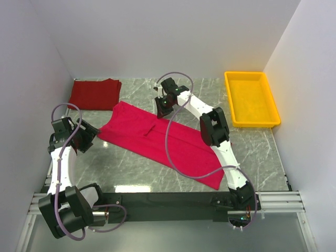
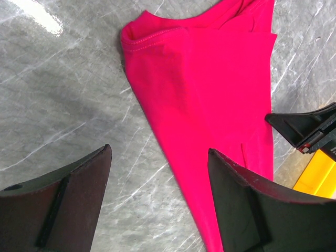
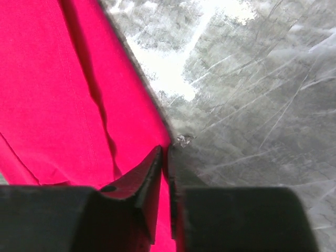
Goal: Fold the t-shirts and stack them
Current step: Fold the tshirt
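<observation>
The bright crimson t-shirt (image 1: 157, 142) lies as a long diagonal strip across the middle of the table. The darker red t-shirt (image 1: 94, 94) sits folded at the back left. My right gripper (image 1: 161, 109) is down at the crimson shirt's far edge. In the right wrist view its jaws (image 3: 165, 149) are pinched together on that cloth edge (image 3: 52, 79). My left gripper (image 1: 86, 137) hovers open just off the shirt's left end. The left wrist view shows the neck end of the crimson t-shirt (image 2: 210, 79) ahead of its wide-open jaws (image 2: 160, 149), with nothing between them.
A yellow plastic tray (image 1: 251, 100) stands at the back right, and its corner (image 2: 317, 176) shows in the left wrist view. White walls close in the marble table (image 1: 131, 168) on three sides. The right arm reaches over the shirt's right half.
</observation>
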You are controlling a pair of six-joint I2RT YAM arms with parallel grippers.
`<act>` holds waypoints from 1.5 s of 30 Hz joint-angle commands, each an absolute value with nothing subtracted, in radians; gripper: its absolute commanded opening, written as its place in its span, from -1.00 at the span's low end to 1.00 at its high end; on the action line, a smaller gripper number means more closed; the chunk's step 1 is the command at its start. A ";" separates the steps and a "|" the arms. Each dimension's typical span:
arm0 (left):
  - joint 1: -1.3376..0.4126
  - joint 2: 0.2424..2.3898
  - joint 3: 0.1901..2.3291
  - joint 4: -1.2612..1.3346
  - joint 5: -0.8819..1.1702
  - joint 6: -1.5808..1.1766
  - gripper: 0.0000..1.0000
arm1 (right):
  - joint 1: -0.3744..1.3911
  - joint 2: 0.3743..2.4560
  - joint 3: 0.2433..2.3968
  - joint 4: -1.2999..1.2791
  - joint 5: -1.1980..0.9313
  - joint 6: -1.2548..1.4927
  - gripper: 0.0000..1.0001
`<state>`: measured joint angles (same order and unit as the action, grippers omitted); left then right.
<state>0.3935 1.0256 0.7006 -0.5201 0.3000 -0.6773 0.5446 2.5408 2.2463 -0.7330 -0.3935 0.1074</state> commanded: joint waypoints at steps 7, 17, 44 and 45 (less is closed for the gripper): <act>0.397 1.025 0.696 -0.500 0.321 -0.683 0.58 | 0.502 2.566 2.270 -0.710 -0.425 0.150 -1.00; 0.397 1.057 0.683 -0.468 0.344 -0.692 0.57 | 0.384 2.560 2.273 -0.658 -0.419 0.215 -1.00; 0.157 1.207 0.702 -0.166 0.399 -0.782 0.55 | 0.202 2.329 2.158 -0.594 -0.227 0.161 0.04; 0.108 1.228 0.716 -0.143 0.378 -0.794 0.54 | 0.202 2.301 2.146 -0.589 -0.218 0.111 0.09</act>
<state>0.1913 1.1786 0.6487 -0.2829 0.4198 -0.7471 0.2024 2.4767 2.1666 -0.6304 -0.2577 0.2245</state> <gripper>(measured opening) 0.776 0.528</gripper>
